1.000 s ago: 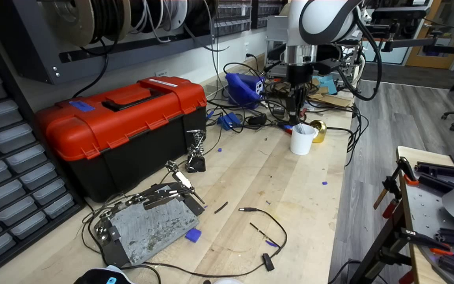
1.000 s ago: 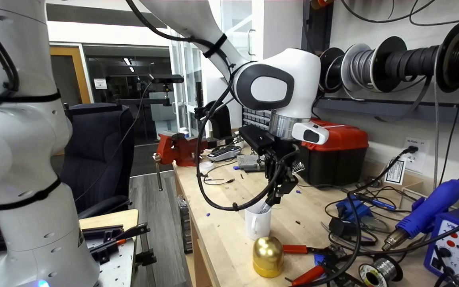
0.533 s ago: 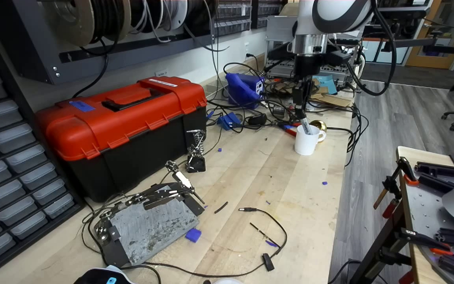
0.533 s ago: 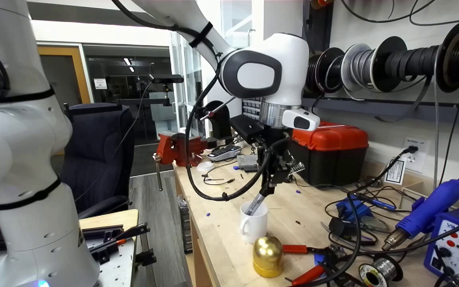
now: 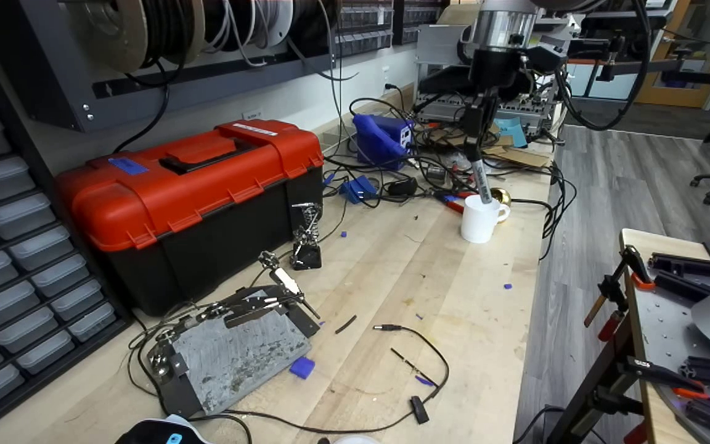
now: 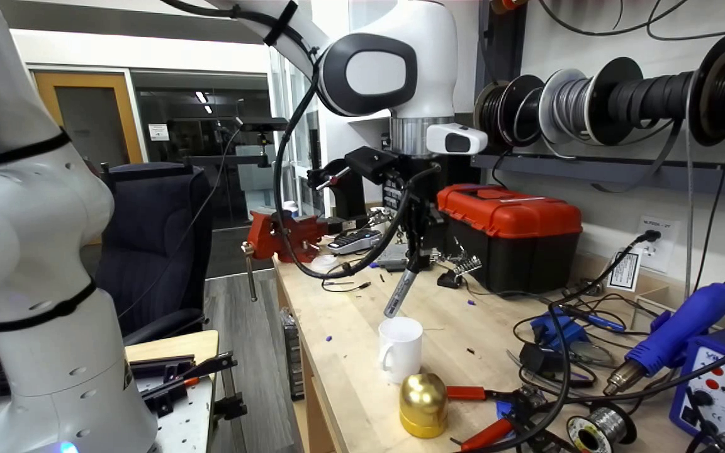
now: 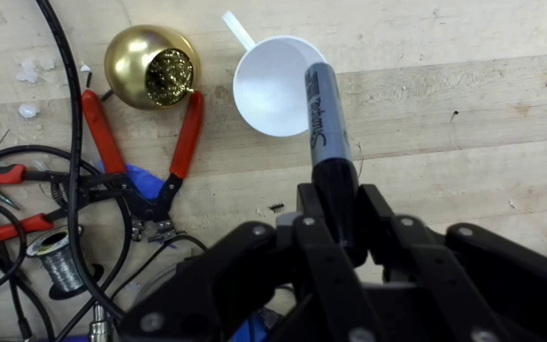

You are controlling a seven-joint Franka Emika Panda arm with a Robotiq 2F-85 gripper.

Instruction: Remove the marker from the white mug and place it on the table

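Note:
The marker is grey with a black cap and dark lettering (image 7: pixel 326 114). My gripper (image 7: pixel 339 199) is shut on its black cap end. In an exterior view the marker (image 6: pixel 401 292) hangs tilted from the gripper (image 6: pixel 420 258), its free grey end just above the mug's rim. In an exterior view the marker (image 5: pixel 482 182) overlaps the rim below the gripper (image 5: pixel 472 151). The white mug (image 6: pixel 401 349) stands upright on the pale wood table (image 5: pixel 453 296). In the wrist view the mug's inside (image 7: pixel 273 90) looks empty, partly hidden by the marker.
A gold round tip cleaner (image 7: pixel 152 66) stands beside the mug, with red-handled pliers (image 7: pixel 190 137) near it. Cables and a solder spool (image 7: pixel 62 263) lie beyond. A red toolbox (image 5: pixel 201 166) stands along the wall. A blue heat gun (image 6: pixel 677 336) sits at the back.
My gripper has risen and drawn the marker up out of the mug. The mug shifted slightly between the first and middle moments, then stayed put.

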